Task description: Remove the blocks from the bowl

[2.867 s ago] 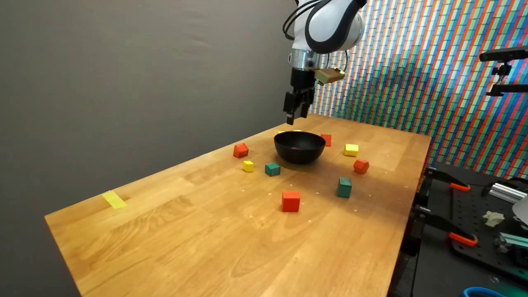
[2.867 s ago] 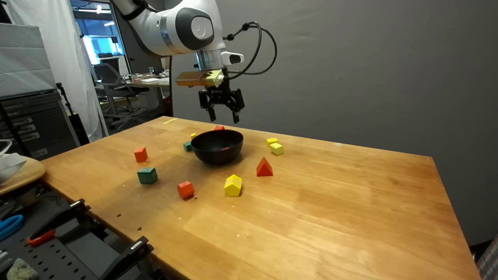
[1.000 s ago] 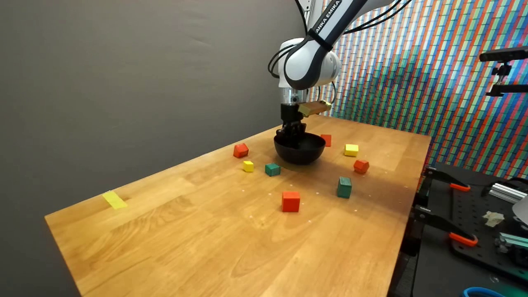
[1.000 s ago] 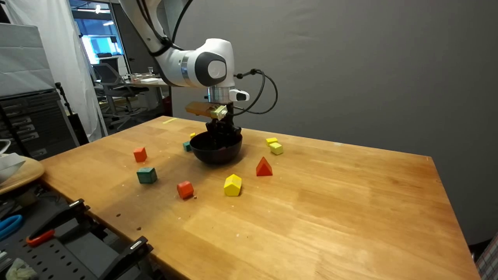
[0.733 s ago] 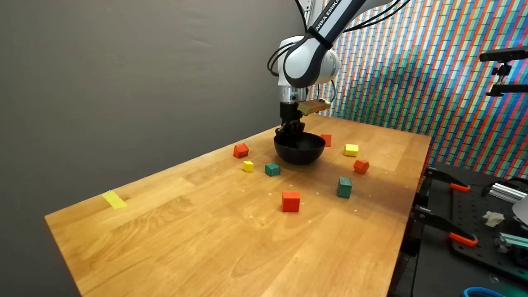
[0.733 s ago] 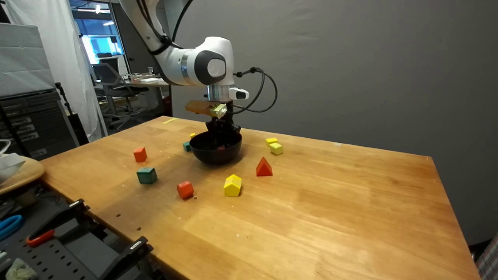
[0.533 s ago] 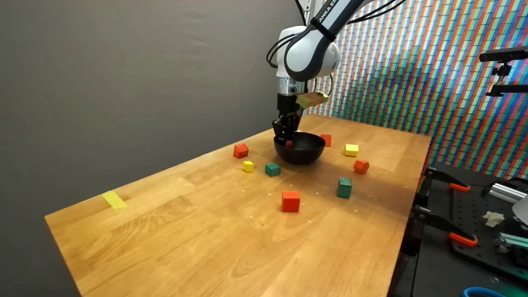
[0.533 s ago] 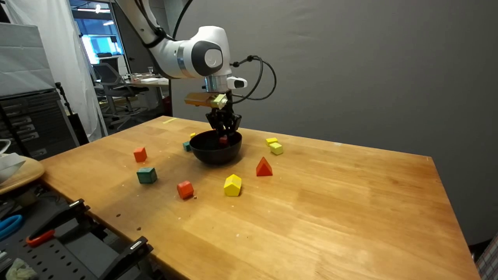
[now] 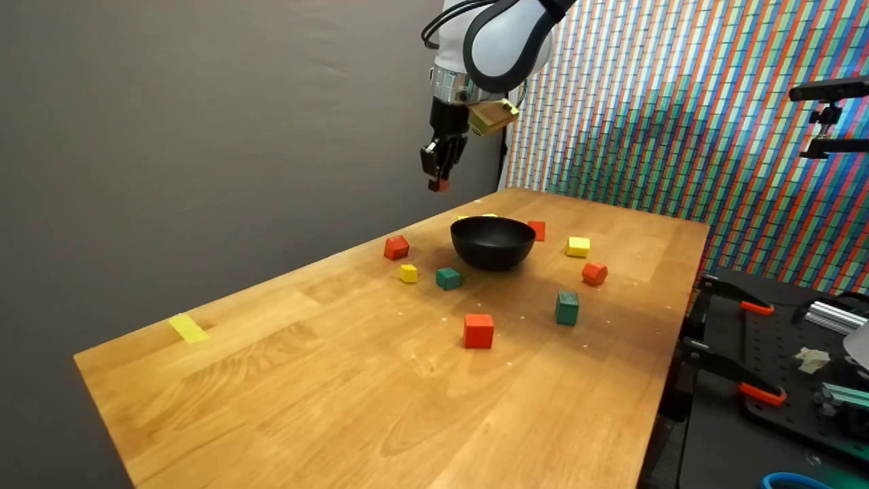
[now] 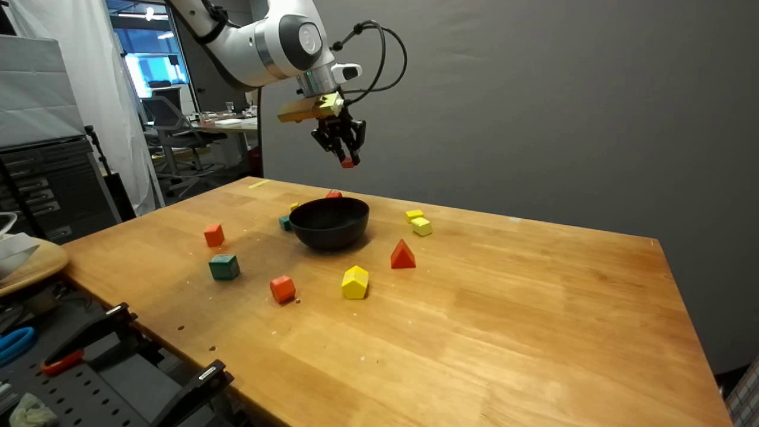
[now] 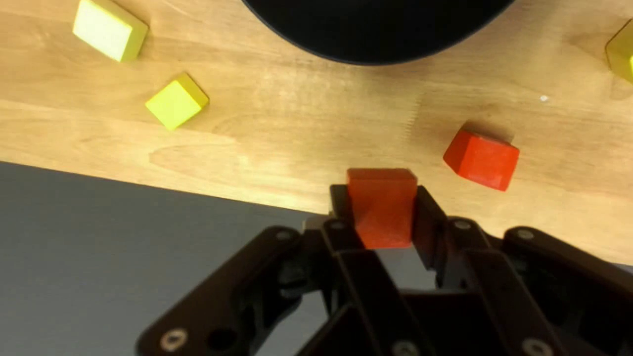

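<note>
Ten blocks (image 9: 448,279) around bowl (image 9: 493,248), yellow tape (image 9: 189,329)

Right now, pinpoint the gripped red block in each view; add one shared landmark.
In an exterior view: gripped red block, just above picture centre, up and left of black bowl.
In an exterior view: gripped red block, above and left of centre, higher than black bowl.
Wrist view: gripped red block, below and right of centre, below black bowl.
Shared landmark: black bowl, cropped in the wrist view.

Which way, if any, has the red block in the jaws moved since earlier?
Yes: in an exterior view, the red block has risen out of the black bowl, which stayed put, and shifted towards the picture's left.
</note>
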{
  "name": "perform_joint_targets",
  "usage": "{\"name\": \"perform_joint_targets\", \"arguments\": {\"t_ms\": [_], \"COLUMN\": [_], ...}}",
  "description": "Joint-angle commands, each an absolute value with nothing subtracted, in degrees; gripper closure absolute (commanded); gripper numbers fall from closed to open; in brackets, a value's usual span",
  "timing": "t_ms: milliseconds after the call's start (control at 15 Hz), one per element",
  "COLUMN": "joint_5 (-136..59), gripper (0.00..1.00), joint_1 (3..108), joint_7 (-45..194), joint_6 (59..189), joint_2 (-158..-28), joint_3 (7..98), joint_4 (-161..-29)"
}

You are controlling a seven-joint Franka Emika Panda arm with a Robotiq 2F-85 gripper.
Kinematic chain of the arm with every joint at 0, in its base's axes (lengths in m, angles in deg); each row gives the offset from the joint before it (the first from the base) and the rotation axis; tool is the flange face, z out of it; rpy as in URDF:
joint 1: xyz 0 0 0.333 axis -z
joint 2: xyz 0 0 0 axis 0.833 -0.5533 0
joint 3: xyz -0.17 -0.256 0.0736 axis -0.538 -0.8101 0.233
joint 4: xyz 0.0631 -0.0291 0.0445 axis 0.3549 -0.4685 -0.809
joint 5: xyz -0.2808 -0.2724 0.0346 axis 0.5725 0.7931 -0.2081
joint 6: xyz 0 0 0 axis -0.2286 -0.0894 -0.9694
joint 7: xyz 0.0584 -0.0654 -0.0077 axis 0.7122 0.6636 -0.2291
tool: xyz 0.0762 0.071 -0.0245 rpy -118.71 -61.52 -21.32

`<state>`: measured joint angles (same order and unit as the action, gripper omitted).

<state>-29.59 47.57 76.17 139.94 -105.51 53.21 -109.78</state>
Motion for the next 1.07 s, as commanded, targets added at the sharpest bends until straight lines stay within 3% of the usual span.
{"name": "perform_joint_targets", "arguments": {"t_ms": [0,533,667,733,800,1000], "joint_5": [-31.49,-35.86,-36.36,-36.42,-36.51,-35.78], "gripper": [0.84,0.82,0.6,0.42,0.37,0.12], "joint_1": [49.18,52.73,53.17,53.25,53.31,52.7], "joint_7": [74.52,68.13,67.14,66.88,66.7,67.02], "joint_6": [135.38,120.91,118.16,117.18,116.17,115.66], "joint_2": [-114.11,-126.99,-128.42,-128.94,-129.04,-127.07], "joint_3": [54.17,57.17,57.49,57.54,57.59,56.96], "joint_4": [-98.82,-81.05,-78.29,-77.26,-76.77,-78.67]}}
